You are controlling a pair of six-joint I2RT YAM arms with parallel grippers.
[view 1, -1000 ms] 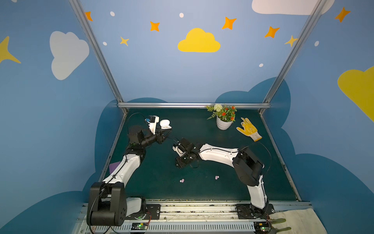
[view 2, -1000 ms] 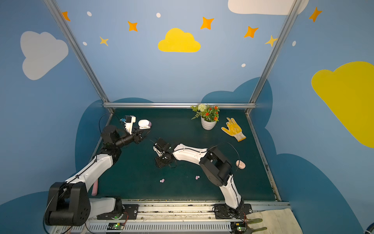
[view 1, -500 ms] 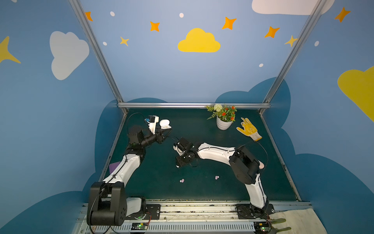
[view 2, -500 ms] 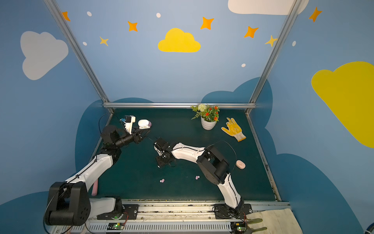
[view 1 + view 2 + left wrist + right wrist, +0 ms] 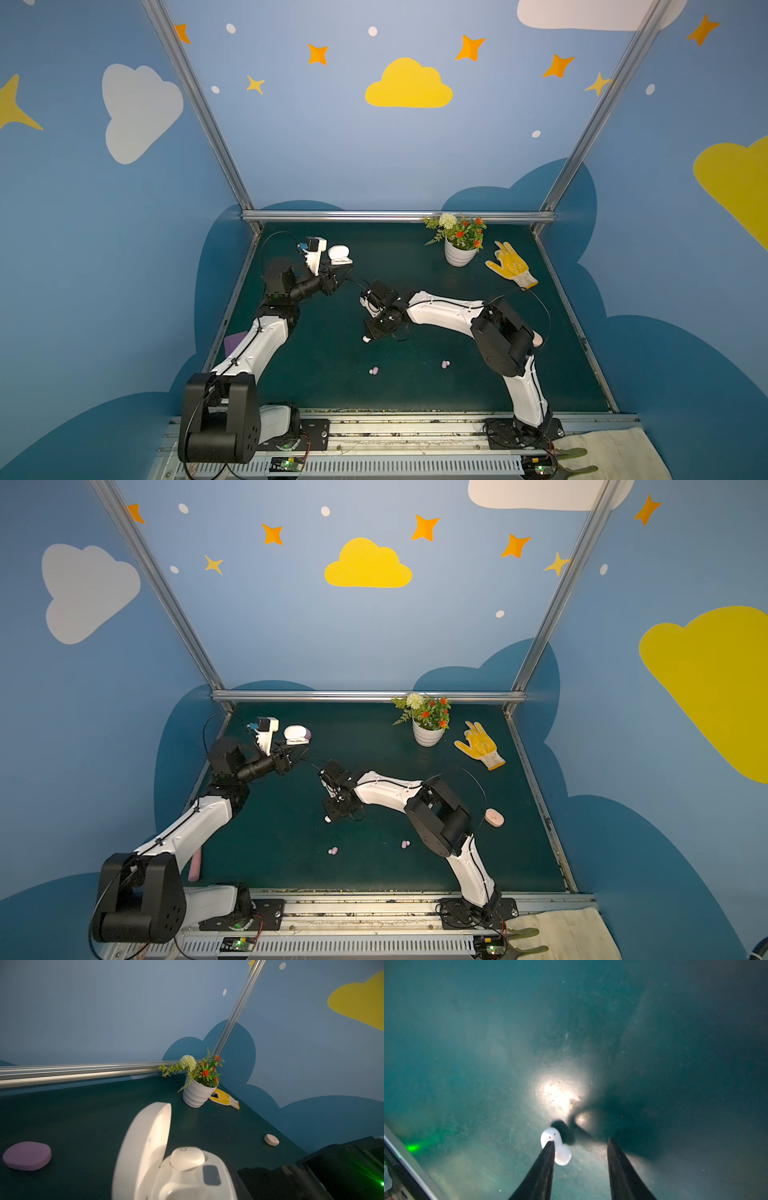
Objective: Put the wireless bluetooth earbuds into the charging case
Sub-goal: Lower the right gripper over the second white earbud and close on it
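Right hand [image 5: 581, 1141] half-open, finger [image 5: 545, 1164] against white earbud [image 5: 563, 1155]

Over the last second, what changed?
The right arm's elbow swung in toward the middle. The right gripper stayed over the white bud, jaws narrowing but open, nothing gripped yet. Unchanged: left gripper holding the open case, loose buds, pot, glove.

Both top views are bright and sharp, bowed at the edges. The right wrist view is dim and hazy, a lamp spot glaring on the tabletop [image 5: 560, 1093]. In the left wrist view the near charging case [image 5: 145, 1147] blurs.
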